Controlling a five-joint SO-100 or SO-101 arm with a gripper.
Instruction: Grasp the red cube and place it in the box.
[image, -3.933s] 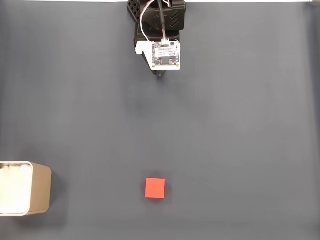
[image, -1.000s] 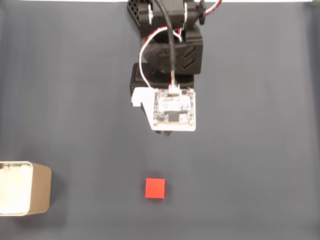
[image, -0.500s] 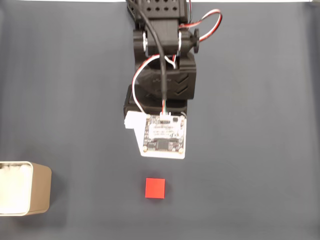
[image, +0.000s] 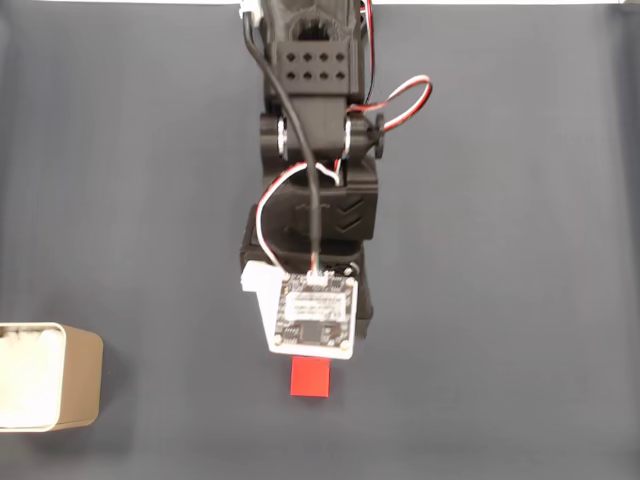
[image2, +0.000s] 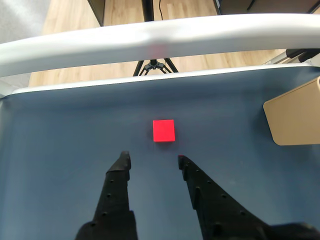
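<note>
Dark blue-grey matte tabletop (image: 520, 250) fills the fixed view; beyond its far edge the wrist view shows wooden flooring and a tripod base. Black two-finger gripper (image2: 152, 160) enters the wrist view from the bottom, jaws parted a little wider than the cube and holding nothing. Small bright red matte cube (image2: 164, 130) lies flat on the surface just ahead of the fingertips, roughly centred on the gap and slightly toward the right finger, apart from both. In the fixed view the black arm with its white camera board (image: 312, 318) reaches down from the top edge, the board covering the cube's near edge (image: 311, 381). Beige rounded-corner box with white interior (image: 85, 385) sits at the left edge, well apart from the cube; in the wrist view it appears at right (image2: 295, 117). Judgement: approach phase, jaws pre-opened to straddle the cube; grasp not yet made, slight lateral correction likely needed.
</note>
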